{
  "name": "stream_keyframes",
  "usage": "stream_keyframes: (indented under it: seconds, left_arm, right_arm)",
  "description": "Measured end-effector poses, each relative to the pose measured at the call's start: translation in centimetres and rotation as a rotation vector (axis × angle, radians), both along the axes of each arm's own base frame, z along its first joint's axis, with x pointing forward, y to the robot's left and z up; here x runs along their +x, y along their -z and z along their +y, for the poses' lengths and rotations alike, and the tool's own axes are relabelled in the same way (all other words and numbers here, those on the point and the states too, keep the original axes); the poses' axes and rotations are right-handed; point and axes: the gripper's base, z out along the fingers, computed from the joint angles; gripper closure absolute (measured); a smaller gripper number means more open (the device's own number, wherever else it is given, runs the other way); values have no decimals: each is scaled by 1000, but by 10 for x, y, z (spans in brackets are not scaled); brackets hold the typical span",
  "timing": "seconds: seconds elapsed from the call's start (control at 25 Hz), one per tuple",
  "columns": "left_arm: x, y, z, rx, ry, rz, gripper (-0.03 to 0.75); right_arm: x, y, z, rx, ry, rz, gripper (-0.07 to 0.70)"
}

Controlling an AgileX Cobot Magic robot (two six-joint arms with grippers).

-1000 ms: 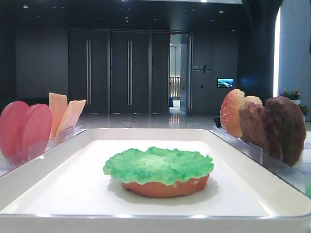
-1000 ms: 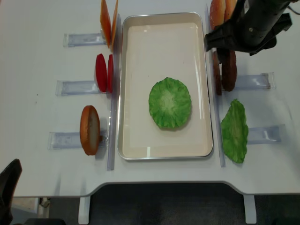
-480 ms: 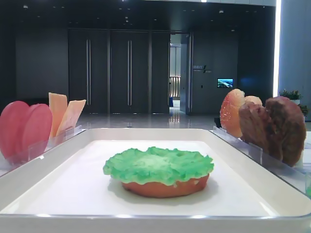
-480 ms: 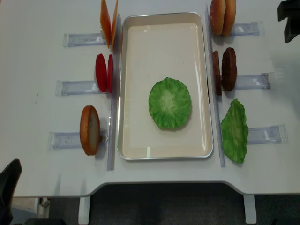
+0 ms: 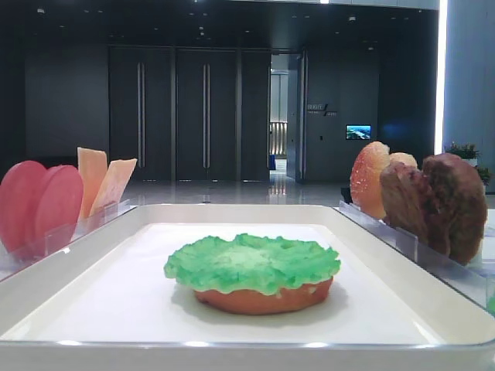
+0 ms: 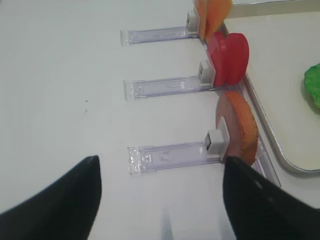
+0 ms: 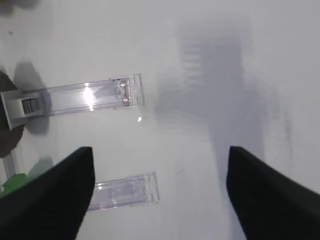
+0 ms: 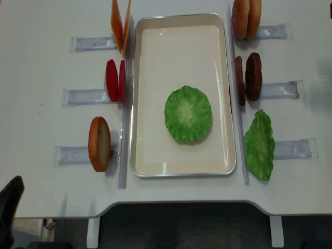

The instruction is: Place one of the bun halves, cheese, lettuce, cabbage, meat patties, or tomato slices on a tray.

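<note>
White tabletop carries the white tray at its middle; a green lettuce leaf lies there on a bun half, toward the near end. On the left, clear racks hold cheese slices far, tomato slices in the middle and a bun half near. On the right stand two more bun halves far, meat patties in the middle and a second lettuce leaf near. Right gripper hangs over bare table right of the racks, fingers spread wide, nothing between them. Left gripper hovers near the left racks, likewise spread and empty.
</note>
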Motion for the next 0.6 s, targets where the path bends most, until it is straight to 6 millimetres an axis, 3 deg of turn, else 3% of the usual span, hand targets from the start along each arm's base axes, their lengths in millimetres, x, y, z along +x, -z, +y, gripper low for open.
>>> stream_keyframes:
  seconds: [0.24,0.6]
  left_arm:
    - [0,0,0,0,0,0,137]
    - [0,0,0,0,0,0,137]
  right_arm:
    - [-16,-20,1,1,-7,-77,111]
    - [-68,-64,10,47,-33,-275,111]
